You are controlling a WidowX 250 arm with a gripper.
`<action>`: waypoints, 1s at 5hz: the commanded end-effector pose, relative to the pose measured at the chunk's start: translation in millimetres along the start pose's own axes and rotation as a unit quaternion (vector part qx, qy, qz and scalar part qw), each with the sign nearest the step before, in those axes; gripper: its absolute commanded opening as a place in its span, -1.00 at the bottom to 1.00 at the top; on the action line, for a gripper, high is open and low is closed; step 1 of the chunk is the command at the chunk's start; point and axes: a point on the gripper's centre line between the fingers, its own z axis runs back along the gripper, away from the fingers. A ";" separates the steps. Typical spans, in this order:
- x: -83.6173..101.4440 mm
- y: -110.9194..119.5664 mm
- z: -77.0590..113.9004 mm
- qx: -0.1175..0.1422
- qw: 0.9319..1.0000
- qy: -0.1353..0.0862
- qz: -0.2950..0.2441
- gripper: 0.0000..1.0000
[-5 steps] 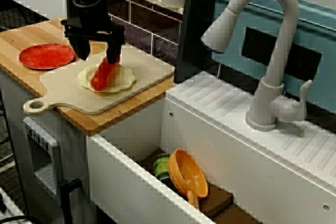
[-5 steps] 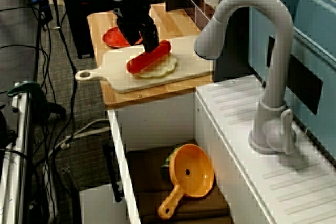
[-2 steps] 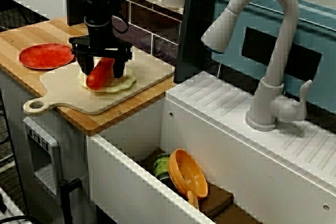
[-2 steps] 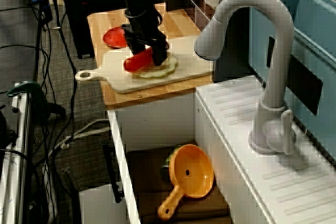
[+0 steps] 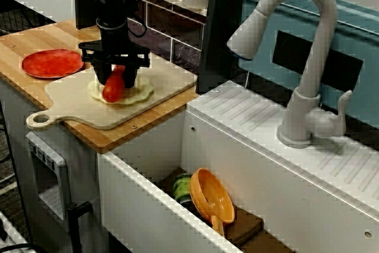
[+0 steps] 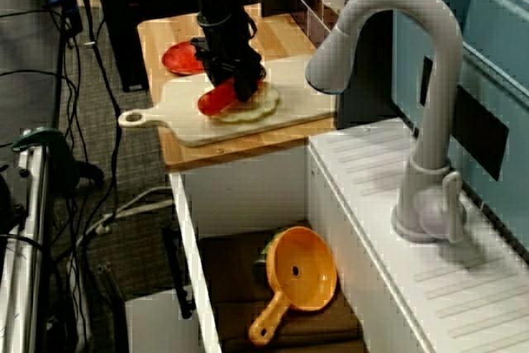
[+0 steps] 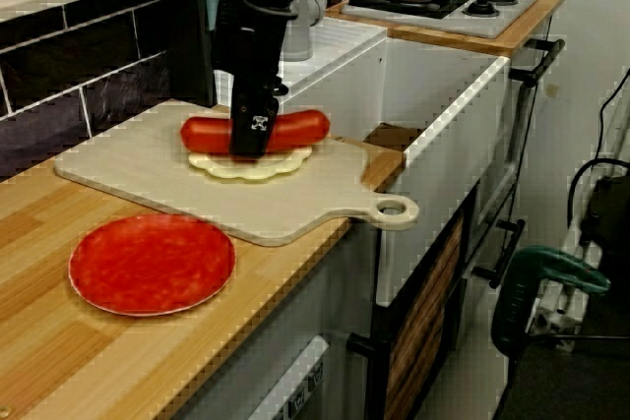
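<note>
1. Red plate [image 5: 52, 63]: lies flat at the left end of the wooden worktop [image 5: 18, 42], just beside the cutting board. Position unchanged from one second ago.

2. Cutting board [image 5: 71, 108]: pale, with its handle ring toward the front edge. A pale round of dough [image 5: 137, 92] lies flat on it. Neither has moved.

3. Claw [image 5: 116, 76]: black, pointing straight down over the dough. The fingers are narrow and clamp the sausage [image 5: 112, 89] about its middle. The side view along the worktop shows one finger [image 7: 248, 130] crossing the front of the sausage. One second ago the claw stood at a different angle and the sausage slanted out below it. The wrist has since turned. In the last half second the claw has come lower and closed on the sausage, which lies level on the dough.

4. Sink basin: an orange strainer [image 5: 213, 197] rests inside against a green can [image 5: 182, 189]. Both are unchanged.

5. Faucet [image 5: 302, 63]: grey, standing on the ribbed drainboard at the right, well apart from the claw. Unchanged.
</note>
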 end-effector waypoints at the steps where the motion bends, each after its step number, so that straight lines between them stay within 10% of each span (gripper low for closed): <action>1: 19.7 8.1 41.5 0.000 1.000 -0.010 0.004 -1.00; 5: 21.9 71.1 83.8 -0.032 0.997 -0.063 -0.036 -1.00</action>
